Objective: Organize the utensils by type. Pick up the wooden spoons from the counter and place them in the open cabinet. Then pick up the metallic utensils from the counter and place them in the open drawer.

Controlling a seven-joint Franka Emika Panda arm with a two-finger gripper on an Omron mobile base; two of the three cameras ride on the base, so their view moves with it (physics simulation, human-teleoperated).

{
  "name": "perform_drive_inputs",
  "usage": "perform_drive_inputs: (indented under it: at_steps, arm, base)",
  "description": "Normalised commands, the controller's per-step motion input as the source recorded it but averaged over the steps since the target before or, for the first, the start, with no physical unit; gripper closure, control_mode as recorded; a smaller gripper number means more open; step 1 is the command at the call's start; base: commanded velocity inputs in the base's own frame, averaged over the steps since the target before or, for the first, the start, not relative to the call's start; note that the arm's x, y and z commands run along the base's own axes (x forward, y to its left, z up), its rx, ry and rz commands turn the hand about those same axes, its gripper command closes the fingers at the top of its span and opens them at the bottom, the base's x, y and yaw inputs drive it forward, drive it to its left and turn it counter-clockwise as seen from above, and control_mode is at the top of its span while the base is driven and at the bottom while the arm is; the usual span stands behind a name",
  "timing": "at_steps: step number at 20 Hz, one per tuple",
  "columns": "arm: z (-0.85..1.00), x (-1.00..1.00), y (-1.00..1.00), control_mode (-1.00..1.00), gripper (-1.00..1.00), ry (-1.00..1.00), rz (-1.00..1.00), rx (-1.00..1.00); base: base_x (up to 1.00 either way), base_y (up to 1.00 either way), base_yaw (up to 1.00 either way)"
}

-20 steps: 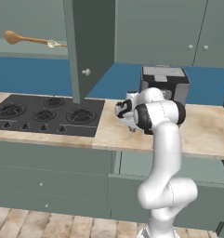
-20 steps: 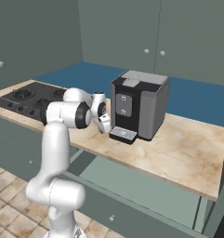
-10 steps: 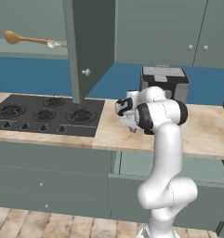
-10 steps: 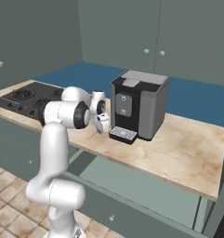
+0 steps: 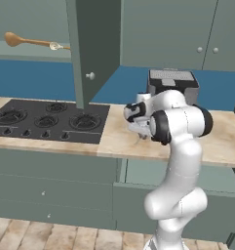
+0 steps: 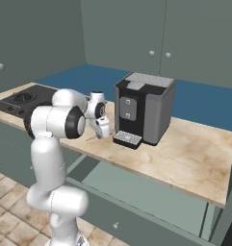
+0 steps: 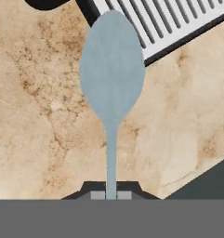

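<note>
Matte pale blue-grey spoon (image 7: 111,88), oval bowl, slim handle.

spoon (image 7: 112,74) over counter (image 7: 34,116), before coffee machine (image 6: 144,108)

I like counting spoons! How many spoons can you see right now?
2. A big wooden spoon lies on the open cabinet's shelf, and a pale blue-grey metal spoon is pinched by its handle in the gripper over the counter. Others may be hidden.
</note>
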Motion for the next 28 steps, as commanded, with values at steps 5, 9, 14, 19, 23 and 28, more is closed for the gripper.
perform_drive_inputs:
  at_steps: [5,9,14,19,23,28]
  arm:
    - [0.26,-0.82,0.08,-1.0,1.0,-0.19,-0.04,0.0]
    - [0.29,-0.77,0.09,-1.0,1.0,-0.19,-0.04,0.0]
    - [0.37,-0.61,-0.08,-1.0,1.0,-0.08,-0.14,0.0]
    - [0.22,-0.53,-0.54,-1.0,1.0,0.04,-0.34,0.0]
    - [0.08,-0.54,-0.74,-1.0,1.0,0.07,-0.3,0.05]
    - [0.0,-0.61,-0.83,-1.0,1.0,0.0,-0.19,0.11]
  base:
    - [0.0,0.0,0.0]
    - [0.0,0.0,0.0]
    - [0.0,0.0,0.0]
    - [0.0,0.0,0.0]
    - [0.0,0.0,0.0]
    - [0.0,0.0,0.0]
